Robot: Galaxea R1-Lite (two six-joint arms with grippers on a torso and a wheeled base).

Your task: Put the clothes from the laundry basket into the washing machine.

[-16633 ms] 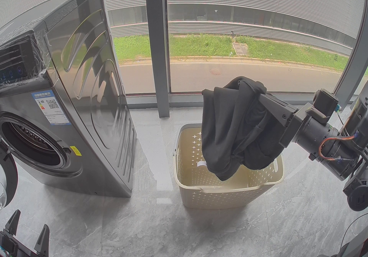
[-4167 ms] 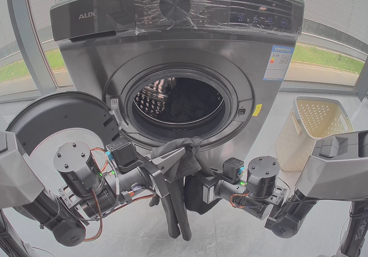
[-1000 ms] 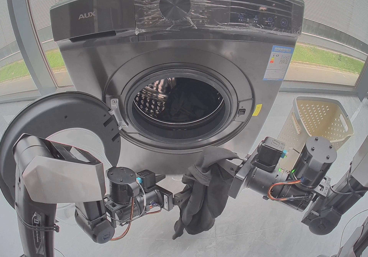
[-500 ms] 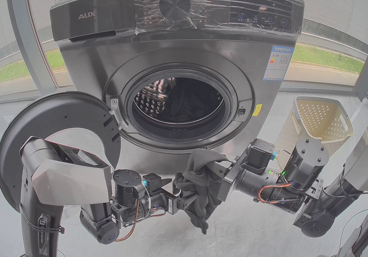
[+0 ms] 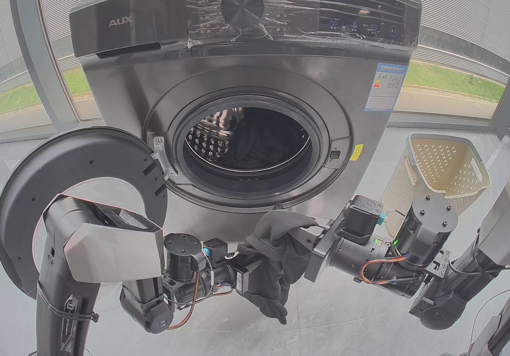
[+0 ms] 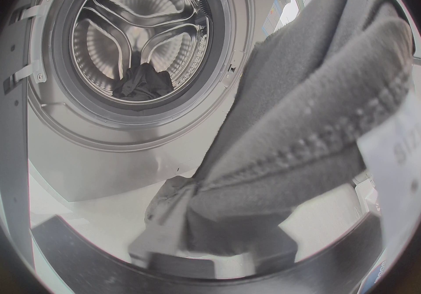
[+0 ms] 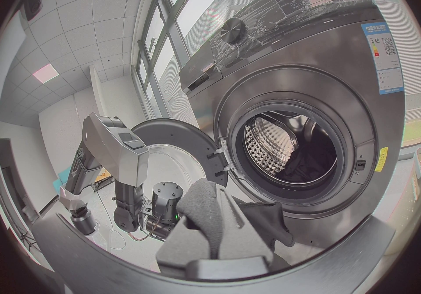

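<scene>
A dark grey garment hangs in front of the washing machine, just below its round opening. My right gripper is shut on the garment's upper fold, which drapes over it. My left gripper is lower and to the left, pushed into the hanging cloth, which covers it. The same cloth bunches around my left gripper. More dark clothes lie at the bottom of the drum. The cream laundry basket stands to the right of the machine.
The machine's round door is swung fully open to the left, behind my left arm. Grey tiled floor lies below the garment. Windows and a pillar stand behind the machine.
My left gripper has moved right and down into the hanging garment. The garment's lower part still hangs down. My right gripper keeps its hold, moved from over the basket to in front of the machine.
</scene>
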